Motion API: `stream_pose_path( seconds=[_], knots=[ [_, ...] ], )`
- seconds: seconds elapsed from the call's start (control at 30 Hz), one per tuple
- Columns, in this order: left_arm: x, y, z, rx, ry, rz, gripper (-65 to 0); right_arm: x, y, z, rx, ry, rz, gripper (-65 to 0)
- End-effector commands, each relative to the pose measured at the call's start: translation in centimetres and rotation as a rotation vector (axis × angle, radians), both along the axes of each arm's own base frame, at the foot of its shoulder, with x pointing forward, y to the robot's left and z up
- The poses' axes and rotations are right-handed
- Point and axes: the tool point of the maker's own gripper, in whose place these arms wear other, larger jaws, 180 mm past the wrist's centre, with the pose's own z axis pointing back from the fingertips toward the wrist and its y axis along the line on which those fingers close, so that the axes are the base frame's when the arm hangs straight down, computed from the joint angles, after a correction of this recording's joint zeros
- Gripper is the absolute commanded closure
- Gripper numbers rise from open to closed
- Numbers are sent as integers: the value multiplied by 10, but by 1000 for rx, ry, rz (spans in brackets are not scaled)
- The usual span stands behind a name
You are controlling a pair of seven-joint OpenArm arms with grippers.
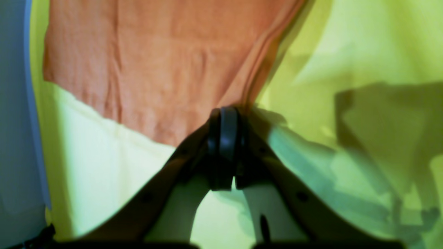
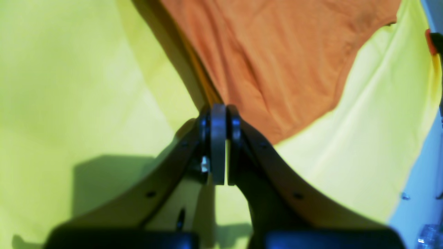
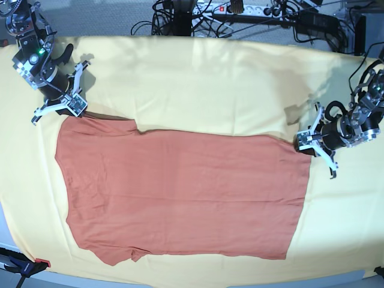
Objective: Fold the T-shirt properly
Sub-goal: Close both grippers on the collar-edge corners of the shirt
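Observation:
The rust-orange T-shirt [image 3: 180, 192] lies spread sideways on the pale yellow cloth [image 3: 210, 78], sleeves to the left and hem to the right. My right gripper [image 3: 75, 111] is shut on the far left sleeve corner. In the right wrist view its pads [image 2: 218, 138] pinch the shirt's edge [image 2: 283, 69]. My left gripper [image 3: 299, 144] is shut on the far hem corner at the right. In the left wrist view the gripper [image 1: 225, 116] is closed on the corner of the shirt [image 1: 155, 69], with a shadow under the raised edge.
The yellow cloth [image 1: 363, 45] covers the whole table and also shows in the right wrist view [image 2: 69, 69]. Cables and a power strip [image 3: 240, 9] lie behind the table's far edge. A small red and black object [image 3: 36, 264] sits at the front left corner.

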Motion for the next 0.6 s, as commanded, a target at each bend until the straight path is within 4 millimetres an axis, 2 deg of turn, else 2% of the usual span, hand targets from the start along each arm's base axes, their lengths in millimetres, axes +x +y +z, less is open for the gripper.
stream_pose_path(
  seconds=[0.0, 0.1, 0.3, 0.43, 0.57],
  knots=[
    [10, 5, 23, -10, -55, 0, 0, 5, -2, 14, -12, -23, 13, 0],
    [-2, 4, 34, -24, -21, -24, 0, 1, -4, 21, -28, 19, 13, 0],
    [-43, -6, 46, -64, 155, -117, 0, -15, -7, 31, -90, 63, 30, 0],
    [-46, 1, 49, -34, 158, -121, 0, -32, -2, 26, -96, 96, 55, 0],
    [-44, 5, 47, -3, 139, -122, 0, -31, -3, 27, -91, 90, 46, 0]
  ],
)
